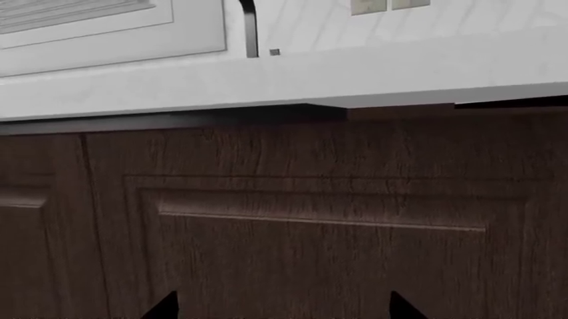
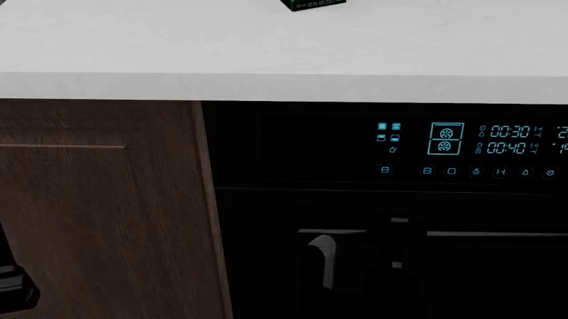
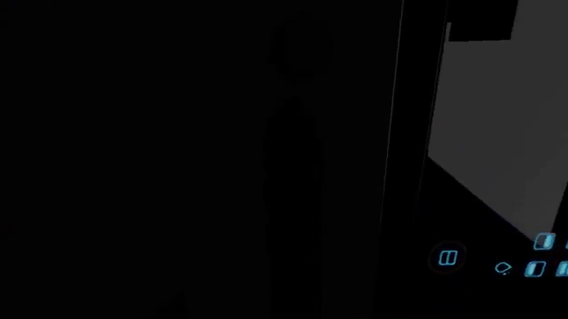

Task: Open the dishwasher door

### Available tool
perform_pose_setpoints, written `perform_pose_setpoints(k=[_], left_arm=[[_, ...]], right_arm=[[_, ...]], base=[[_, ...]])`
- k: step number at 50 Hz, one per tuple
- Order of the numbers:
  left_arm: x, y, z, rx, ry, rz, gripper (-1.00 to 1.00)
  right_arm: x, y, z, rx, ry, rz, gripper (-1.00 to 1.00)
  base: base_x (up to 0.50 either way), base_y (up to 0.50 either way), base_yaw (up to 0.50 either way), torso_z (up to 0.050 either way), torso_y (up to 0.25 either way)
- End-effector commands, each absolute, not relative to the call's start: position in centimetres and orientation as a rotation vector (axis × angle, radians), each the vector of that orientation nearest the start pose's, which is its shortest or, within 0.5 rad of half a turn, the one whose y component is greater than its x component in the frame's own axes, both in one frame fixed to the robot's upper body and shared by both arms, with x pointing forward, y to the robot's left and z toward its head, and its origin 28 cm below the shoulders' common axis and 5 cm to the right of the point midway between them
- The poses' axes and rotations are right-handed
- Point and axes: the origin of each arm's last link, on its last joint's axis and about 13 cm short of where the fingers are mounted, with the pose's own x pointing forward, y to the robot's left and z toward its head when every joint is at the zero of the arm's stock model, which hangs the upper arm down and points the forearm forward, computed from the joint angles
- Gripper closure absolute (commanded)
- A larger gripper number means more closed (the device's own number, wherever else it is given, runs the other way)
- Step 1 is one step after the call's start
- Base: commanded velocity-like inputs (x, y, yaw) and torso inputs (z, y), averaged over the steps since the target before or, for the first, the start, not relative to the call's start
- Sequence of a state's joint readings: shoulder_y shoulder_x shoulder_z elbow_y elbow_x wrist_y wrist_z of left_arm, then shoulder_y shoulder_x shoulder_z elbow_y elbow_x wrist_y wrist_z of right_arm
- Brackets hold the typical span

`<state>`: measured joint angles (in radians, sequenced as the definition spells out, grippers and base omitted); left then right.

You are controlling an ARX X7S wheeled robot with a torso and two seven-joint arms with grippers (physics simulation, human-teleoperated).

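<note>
The dishwasher door (image 2: 497, 279) is seen shut beneath the lit display (image 2: 461, 147). The right claw (image 2: 377, 256) is still short of its bar handle (image 2: 479, 233); clamped or apart cannot be told. A partial grip could slip off when pulled. The left claw (image 1: 282, 307) is held apart.

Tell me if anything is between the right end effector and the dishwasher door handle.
Nothing visible. In the head view the right end effector is still in front of the dishwasher door, near the left end of its bar handle. It is too dark to tell whether it is closed.
</note>
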<state>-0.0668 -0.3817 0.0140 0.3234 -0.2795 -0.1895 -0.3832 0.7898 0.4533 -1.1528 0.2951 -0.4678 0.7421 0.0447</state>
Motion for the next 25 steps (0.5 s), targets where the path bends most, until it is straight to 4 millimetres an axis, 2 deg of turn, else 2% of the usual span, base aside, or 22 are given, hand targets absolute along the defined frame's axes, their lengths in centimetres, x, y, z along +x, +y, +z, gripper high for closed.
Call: perform_pose_setpoints(k=[1,25], left_arm=[[21.9,27.3,9.4,0.077,-0.194,0.285,-1.00],[21.8,28.1,9.5,0.068,-0.195,0.310,-1.00]], right_arm=[[33.3,-13.8,8.5,-1.551,0.202,0.134,-1.00],[34.9,-13.8,7.5,-1.545,0.227,0.136,-1.00]], base=[[0.00,0.00,0.00,0.000,0.000],[0.00,0.00,0.00,0.000,0.000]])
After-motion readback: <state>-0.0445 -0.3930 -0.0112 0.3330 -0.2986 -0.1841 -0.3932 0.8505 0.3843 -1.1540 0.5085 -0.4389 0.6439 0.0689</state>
